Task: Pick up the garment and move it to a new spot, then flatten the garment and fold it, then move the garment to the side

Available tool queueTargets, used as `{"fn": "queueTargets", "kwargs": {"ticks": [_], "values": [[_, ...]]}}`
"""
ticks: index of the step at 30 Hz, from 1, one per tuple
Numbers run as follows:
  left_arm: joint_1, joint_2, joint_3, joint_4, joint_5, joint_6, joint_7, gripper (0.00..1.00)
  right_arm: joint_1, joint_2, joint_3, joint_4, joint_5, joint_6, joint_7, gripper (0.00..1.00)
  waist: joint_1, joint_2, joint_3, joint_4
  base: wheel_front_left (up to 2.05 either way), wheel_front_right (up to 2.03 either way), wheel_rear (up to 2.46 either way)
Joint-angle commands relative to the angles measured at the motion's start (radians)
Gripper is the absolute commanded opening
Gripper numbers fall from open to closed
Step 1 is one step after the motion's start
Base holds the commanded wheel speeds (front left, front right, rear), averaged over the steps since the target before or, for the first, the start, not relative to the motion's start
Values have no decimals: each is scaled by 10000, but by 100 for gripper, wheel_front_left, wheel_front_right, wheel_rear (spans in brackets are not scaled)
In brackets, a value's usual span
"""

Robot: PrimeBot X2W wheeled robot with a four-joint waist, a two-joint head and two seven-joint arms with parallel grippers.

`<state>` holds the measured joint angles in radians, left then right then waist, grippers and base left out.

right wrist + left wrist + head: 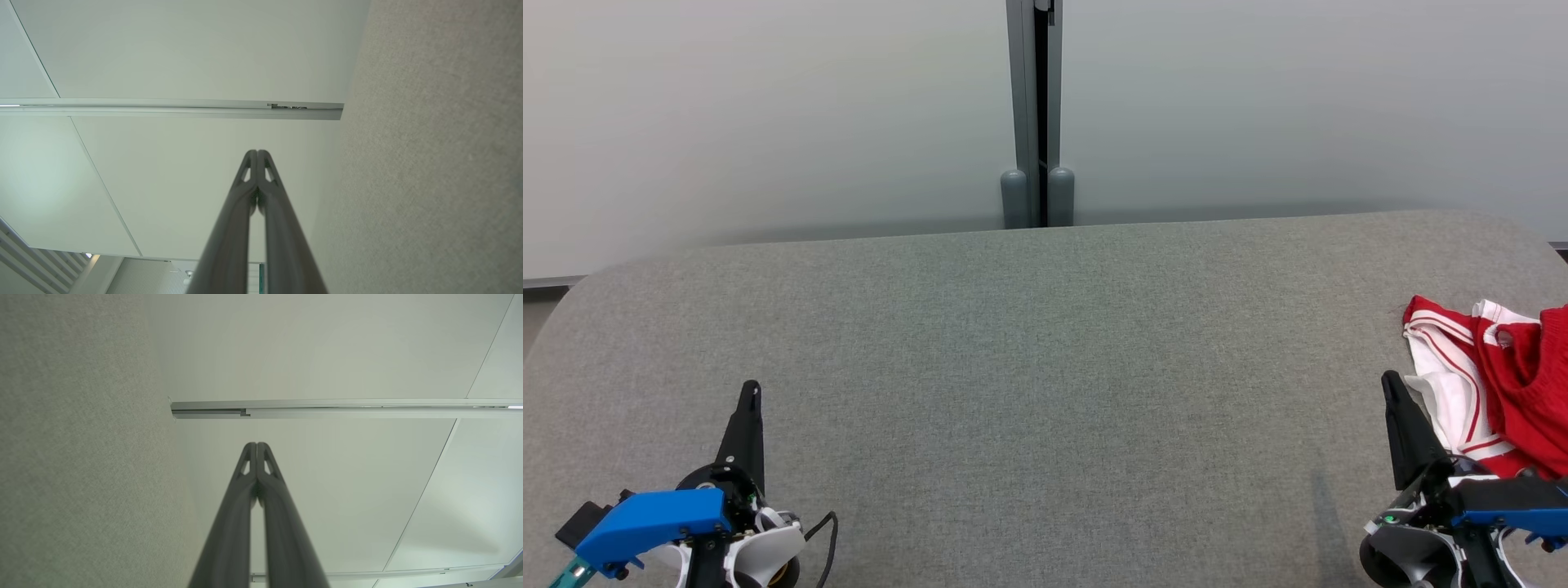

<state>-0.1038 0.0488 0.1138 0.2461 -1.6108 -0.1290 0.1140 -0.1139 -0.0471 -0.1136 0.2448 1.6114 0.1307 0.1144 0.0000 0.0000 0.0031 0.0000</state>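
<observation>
Bench (1045,351), grey and felt-covered, spans the scene. At its near left sits the left hand (751,392), its two dark fingers pressed together at the tips and gripping nothing. At the near right sits the right hand (1390,382), closed the same way and also empty. Just right of that hand, at the bench's right edge, lies the garment (1515,384), a crumpled red-and-white heap partly cut off by the frame; whether the finger touches it I cannot tell. Beyond the far edge stand pale wall panels (768,114) with a grey post (1021,114) between them.
</observation>
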Motion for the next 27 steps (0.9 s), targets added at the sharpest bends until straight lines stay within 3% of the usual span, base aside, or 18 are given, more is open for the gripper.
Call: {"fn": "queueTargets", "kwargs": {"ticks": [1,27], "values": [[-94,26,25,-41,-41,-45,38,0,118,-59,-17,-40,29,0,32,0,0,0,0,0,0,0,0],[-94,26,24,-43,-42,-45,37,0,117,-59,-16,-38,30,2,31,0,0,0,0,0,0,0,0]]}}
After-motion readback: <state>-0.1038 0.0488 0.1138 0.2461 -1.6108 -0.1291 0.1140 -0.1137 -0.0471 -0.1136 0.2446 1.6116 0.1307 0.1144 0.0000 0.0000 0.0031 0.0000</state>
